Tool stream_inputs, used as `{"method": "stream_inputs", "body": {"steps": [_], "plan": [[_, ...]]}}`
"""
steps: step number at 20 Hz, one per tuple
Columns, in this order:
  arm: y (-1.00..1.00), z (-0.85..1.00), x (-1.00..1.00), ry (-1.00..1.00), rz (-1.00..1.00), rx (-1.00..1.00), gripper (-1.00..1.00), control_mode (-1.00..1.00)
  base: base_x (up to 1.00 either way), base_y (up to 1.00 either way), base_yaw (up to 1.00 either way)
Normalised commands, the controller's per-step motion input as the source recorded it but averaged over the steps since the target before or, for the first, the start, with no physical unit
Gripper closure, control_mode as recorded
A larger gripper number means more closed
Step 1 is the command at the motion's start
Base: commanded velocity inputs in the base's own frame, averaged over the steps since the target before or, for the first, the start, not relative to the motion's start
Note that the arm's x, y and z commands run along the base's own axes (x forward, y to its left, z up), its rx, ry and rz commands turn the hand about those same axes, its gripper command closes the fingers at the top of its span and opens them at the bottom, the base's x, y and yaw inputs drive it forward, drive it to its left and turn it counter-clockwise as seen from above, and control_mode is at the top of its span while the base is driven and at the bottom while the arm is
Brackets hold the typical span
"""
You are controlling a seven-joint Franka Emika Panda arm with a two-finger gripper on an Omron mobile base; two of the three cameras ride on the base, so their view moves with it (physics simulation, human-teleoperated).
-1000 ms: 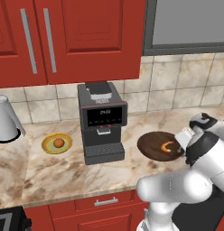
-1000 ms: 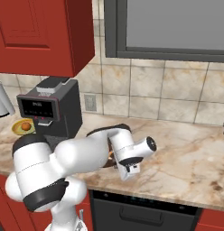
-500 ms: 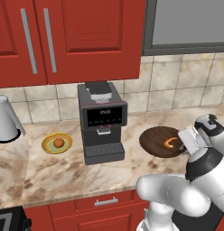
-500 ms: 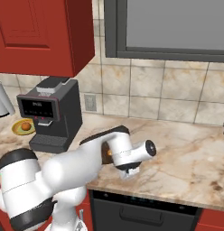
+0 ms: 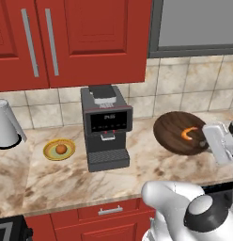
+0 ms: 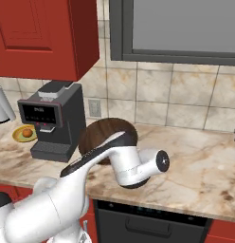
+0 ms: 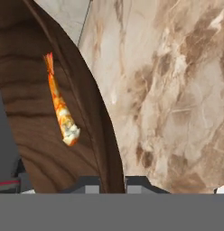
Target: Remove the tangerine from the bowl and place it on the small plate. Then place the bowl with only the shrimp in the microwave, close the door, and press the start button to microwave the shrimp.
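Bowl lifted and tilted off the counter, gripped at its rim, with the shrimp inside.

At the far left of the left base view a white paper towel roll stands on the counter (image 5: 66, 174); beside it lies the plate (image 5: 58, 149) with the tangerine (image 5: 61, 148) on it. The coffee machine (image 5: 105, 127) stands right of the plate. Further right the bowl (image 5: 177, 134) is tipped up toward the camera, and the shrimp (image 5: 187, 133) lies against its inner face. In the hand view the gripper (image 7: 112, 182) is clenched on the bowl's rim, one finger (image 7: 86, 184) inside the bowl and one outside, with the shrimp just above.
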Motion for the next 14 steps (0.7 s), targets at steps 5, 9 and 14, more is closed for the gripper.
{"method": "stream_inputs", "body": {"steps": [5,9,14], "plan": [[0.02,0.91,-0.96,-0.05,0.00,0.00,1.00,-1.00,0.00,0.00,0.00],[0.43,0.96,-0.76,0.00,0.00,-0.04,1.00,-1.00,0.00,0.00,0.00],[0.68,0.43,-0.20,0.01,0.00,-0.14,1.00,-1.00,0.00,0.00,0.00]]}}
